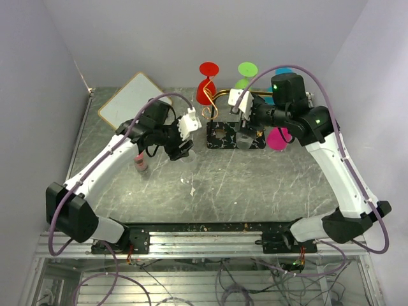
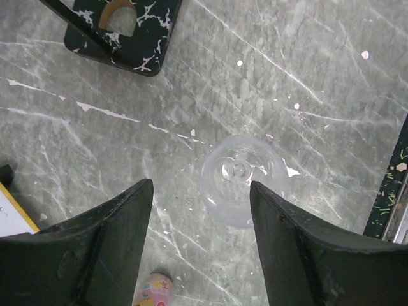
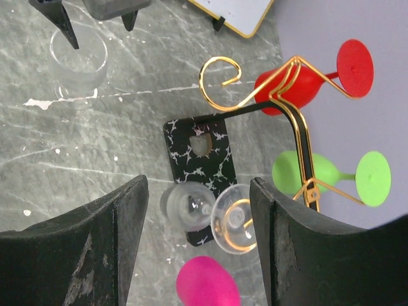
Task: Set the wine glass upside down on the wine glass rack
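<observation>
A clear wine glass (image 2: 239, 180) stands on the grey table, seen from above in the left wrist view, and shows in the right wrist view (image 3: 77, 60). My left gripper (image 2: 201, 185) is open and empty just above it, jaws either side (image 1: 183, 150). The gold wire rack (image 3: 295, 121) stands on its black veined base (image 1: 234, 136). A second clear wine glass (image 3: 191, 207) hangs upside down from a gold scroll arm, its foot (image 3: 239, 220) on the wire. My right gripper (image 3: 199, 182) is open above it, not touching (image 1: 245, 119).
Red (image 1: 207, 83), green (image 1: 245, 73), blue (image 1: 282, 71) and magenta (image 1: 278, 138) glasses hang on the rack. A white gold-edged board (image 1: 131, 99) lies at the back left. A small pink bottle (image 1: 141, 164) stands under the left arm.
</observation>
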Controlling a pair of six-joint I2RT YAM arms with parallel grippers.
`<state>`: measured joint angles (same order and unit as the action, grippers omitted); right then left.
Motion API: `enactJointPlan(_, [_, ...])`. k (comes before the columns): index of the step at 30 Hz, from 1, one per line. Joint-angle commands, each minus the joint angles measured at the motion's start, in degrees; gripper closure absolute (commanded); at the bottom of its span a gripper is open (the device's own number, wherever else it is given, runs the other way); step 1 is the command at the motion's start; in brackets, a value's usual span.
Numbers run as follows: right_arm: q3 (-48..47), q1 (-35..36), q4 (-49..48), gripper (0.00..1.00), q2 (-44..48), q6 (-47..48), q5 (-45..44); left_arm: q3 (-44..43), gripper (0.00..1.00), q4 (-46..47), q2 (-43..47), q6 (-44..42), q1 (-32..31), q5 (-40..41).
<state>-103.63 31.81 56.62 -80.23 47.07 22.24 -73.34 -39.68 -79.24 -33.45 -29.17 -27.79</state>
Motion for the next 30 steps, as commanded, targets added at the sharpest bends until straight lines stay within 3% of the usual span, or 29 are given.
enactJointPlan(1, [2.08, -1.93, -2.32, 0.35, 3.44, -1.10, 2.39, -3.01, 0.29, -1.35, -2.74, -1.56, -1.74, 3.77])
enactJointPlan(7, [4.02, -3.11, -2.95, 0.34, 5.26, -1.09, 2.90, -4.99, 0.35, -3.36, -6.47, -2.80, -3.33, 6.62])
enactJointPlan(26, [6.20, -4.91, -4.08, 0.33, 6.74, -1.07, 2.06, -7.86, 0.92, -7.55, -10.30, -4.95, -5.94, 9.99])
enactJointPlan(30, [6.19, -5.01, -4.22, 0.33, 6.50, -1.11, 1.49, -8.93, 0.93, -9.93, -8.91, -5.95, -5.99, 8.57])
